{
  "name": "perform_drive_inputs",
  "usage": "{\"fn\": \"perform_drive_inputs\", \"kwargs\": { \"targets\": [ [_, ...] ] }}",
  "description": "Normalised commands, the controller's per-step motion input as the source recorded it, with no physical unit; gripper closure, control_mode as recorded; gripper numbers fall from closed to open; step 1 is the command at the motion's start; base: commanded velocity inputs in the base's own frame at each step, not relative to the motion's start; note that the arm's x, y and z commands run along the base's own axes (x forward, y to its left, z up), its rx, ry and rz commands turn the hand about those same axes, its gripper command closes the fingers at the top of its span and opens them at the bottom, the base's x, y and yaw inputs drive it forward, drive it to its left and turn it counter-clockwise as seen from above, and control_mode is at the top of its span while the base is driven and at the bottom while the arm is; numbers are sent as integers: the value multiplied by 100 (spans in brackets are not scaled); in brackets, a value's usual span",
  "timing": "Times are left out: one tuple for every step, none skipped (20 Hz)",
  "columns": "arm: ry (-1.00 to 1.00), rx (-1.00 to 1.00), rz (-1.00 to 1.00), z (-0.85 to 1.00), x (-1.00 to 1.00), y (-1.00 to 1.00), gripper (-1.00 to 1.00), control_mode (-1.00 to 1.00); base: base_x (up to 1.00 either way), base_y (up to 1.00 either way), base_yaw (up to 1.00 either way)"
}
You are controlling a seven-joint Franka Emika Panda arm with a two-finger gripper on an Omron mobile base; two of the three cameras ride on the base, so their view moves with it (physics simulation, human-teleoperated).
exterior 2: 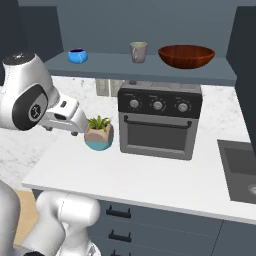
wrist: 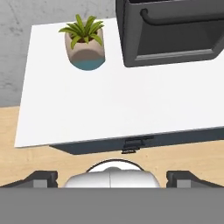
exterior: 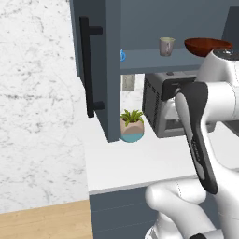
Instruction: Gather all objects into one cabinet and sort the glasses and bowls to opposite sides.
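The slate-blue cabinet stands open, its door (exterior: 109, 70) with the long black bar handle (exterior: 88, 65) swung toward me. On its shelf (exterior 2: 150, 67) sit a beige-grey mug (exterior 2: 138, 51) in the middle and a wide reddish-brown bowl (exterior 2: 186, 56) to the right; they also show as mug (exterior: 166, 46) and bowl (exterior: 207, 46). A small blue cup-like vessel (exterior 2: 77, 55) stands at the shelf's left end. My gripper (wrist: 111, 178) is open and holds nothing. It looks down over the counter's front edge, well below the shelf and left of the plant.
A dark toaster oven (exterior 2: 160, 120) stands on the white counter (exterior 2: 150, 180) under the shelf. A potted plant (exterior 2: 99, 133) sits to its left. A sink (exterior 2: 242, 167) lies at the right end. Drawer fronts (exterior 2: 120, 212) run below, and wooden floor (wrist: 26, 162) lies in front.
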Motion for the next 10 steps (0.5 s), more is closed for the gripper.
{"fn": "perform_drive_inputs", "kwargs": {
  "targets": [
    [0, 0, 0, 31, 0, 0, -100, -100, 0, 0, 0],
    [0, 0, 0, 32, 0, 1, -100, -100, 0, 0, 0],
    [0, 0, 0, 36, 0, 4, -100, -100, 0, 0, 0],
    [0, 0, 0, 35, 0, 6, -100, -100, 0, 0, 0],
    [0, 0, 0, 34, 0, 6, -100, -100, 0, 0, 0],
    [0, 0, 0, 31, 0, 1, -100, -100, 0, 0, 0],
    [0, 0, 0, 29, 0, 0, -100, -100, 0, 0, 0],
    [0, 0, 0, 21, -4, 0, -100, -100, 0, 0, 0],
    [0, 0, 0, 17, -10, 0, -100, -100, 0, 0, 0],
    [0, 0, 0, 11, -14, 0, -100, -100, 0, 0, 0]
  ]
}}
